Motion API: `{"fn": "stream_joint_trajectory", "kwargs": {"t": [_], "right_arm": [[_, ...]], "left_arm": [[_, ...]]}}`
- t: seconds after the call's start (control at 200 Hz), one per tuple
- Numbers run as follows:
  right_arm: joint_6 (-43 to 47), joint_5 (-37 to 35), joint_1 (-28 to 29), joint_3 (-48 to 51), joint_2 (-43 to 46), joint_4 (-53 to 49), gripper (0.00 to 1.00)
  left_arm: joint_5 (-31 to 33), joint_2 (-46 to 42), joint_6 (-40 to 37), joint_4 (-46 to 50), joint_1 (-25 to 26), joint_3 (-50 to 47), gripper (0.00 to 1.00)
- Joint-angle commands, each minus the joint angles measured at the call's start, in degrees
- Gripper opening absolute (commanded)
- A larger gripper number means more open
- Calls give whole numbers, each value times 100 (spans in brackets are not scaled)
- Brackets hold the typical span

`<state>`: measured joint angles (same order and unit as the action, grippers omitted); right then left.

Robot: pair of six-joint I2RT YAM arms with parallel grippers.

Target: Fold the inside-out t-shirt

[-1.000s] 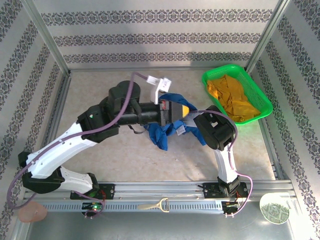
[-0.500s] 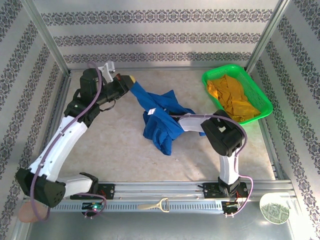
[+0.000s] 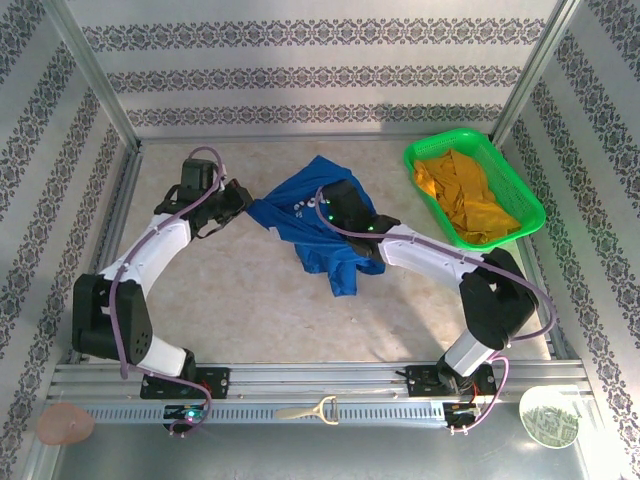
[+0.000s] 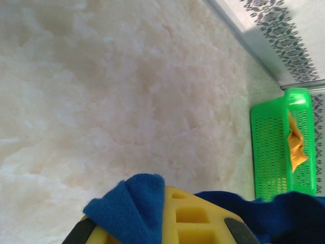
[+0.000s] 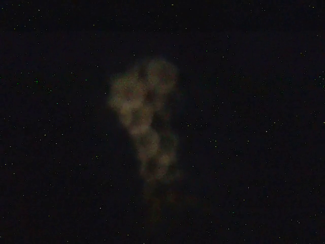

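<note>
The inside-out t-shirt lies bunched on the table's middle, royal blue, with white lettering showing near its left side. My left gripper is shut on the shirt's left edge. In the left wrist view a blue fold is pinched against the yellow fingers. My right gripper reaches across from the right and sits in the shirt's raised back part, its jaws buried in cloth. The right wrist view is dark, covered by fabric.
A green basket at the back right holds a mustard-yellow garment; the same basket appears in the left wrist view. Patterned walls close off the back and sides. Bare table surface lies in front of the shirt.
The left arm swung from the middle out to the back left, pulling the shirt's edge with it. The right arm stretched toward the back centre. The shirt moved back and spread wider.
</note>
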<state>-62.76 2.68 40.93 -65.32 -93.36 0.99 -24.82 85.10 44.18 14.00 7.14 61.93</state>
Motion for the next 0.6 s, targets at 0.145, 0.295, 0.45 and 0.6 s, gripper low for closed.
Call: {"fn": "stream_joint_trajectory", "kwargs": {"t": [0.145,0.295,0.45,0.6], "right_arm": [[337,186,-97,82,456,38,0],[556,407,-315,-361,768,-267,0],[822,557,-431,-592,680,-764,0],[1117,697,-468,-613,542,-915,0]], "left_arm": [[539,765,-505,245,-365,11,0],[550,1107,-726,307,-516,-19,6],[-120,845,-695,-191,-564,-13,54],[-509,-79,-846,-332,-560,48,71]]}}
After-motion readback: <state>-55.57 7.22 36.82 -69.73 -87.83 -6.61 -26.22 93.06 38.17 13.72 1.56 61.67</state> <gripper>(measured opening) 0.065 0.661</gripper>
